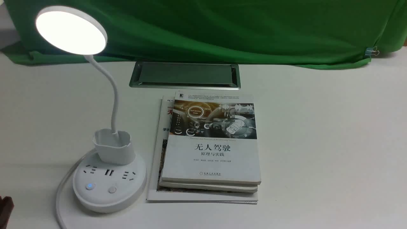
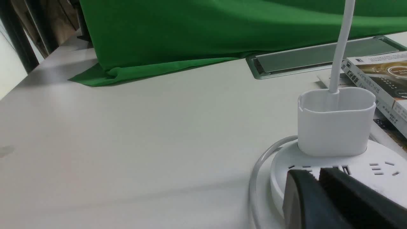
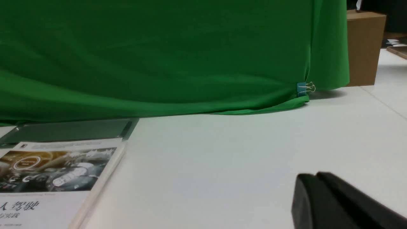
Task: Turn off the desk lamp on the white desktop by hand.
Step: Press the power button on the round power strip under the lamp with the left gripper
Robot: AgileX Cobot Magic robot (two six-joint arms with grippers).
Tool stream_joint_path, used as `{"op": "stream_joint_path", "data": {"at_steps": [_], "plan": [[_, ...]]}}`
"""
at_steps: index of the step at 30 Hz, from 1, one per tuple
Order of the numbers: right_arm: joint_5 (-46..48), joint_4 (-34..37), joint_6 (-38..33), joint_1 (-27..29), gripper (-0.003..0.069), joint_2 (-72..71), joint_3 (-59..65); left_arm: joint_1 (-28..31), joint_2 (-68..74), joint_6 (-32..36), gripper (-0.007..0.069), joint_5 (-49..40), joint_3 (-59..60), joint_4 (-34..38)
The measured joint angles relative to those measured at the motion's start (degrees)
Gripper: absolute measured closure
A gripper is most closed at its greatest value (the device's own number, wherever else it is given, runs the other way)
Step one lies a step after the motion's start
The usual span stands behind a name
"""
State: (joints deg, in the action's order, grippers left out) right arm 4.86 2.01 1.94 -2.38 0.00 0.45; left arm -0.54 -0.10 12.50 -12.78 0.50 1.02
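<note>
The desk lamp stands at the left of the white desktop [image 1: 318, 143]. Its round head [image 1: 71, 30] is lit. Its round base [image 1: 109, 186] carries a cup holder [image 1: 113, 146], sockets, a button glowing blue [image 1: 90, 186] and a plain button [image 1: 112, 190]. My left gripper [image 1: 4, 206] shows only as a dark tip at the lower left edge, apart from the base. In the left wrist view the left gripper [image 2: 318, 173] is shut and empty, pointing at the base [image 2: 378, 178] below the cup [image 2: 337, 127]. My right gripper [image 3: 314, 178] is shut and empty over bare desktop.
A stack of books [image 1: 211, 149] lies right of the lamp. The silver-framed cable hatch [image 1: 186, 74] sits behind them. A green cloth [image 1: 222, 28] hangs along the back, held by a binder clip [image 1: 371, 51]. The lamp's cord [image 1: 62, 190] curves round the base's left side.
</note>
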Motion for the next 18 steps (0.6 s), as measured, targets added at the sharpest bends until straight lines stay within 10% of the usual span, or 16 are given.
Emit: {"op": "stream_joint_path", "data": {"at_steps": [18], "plan": [[0.0, 0.0, 0.0, 0.0, 0.0622, 0.0, 0.0, 0.0, 0.0, 0.09, 0.0553, 0.0, 0.0, 0.0]]}}
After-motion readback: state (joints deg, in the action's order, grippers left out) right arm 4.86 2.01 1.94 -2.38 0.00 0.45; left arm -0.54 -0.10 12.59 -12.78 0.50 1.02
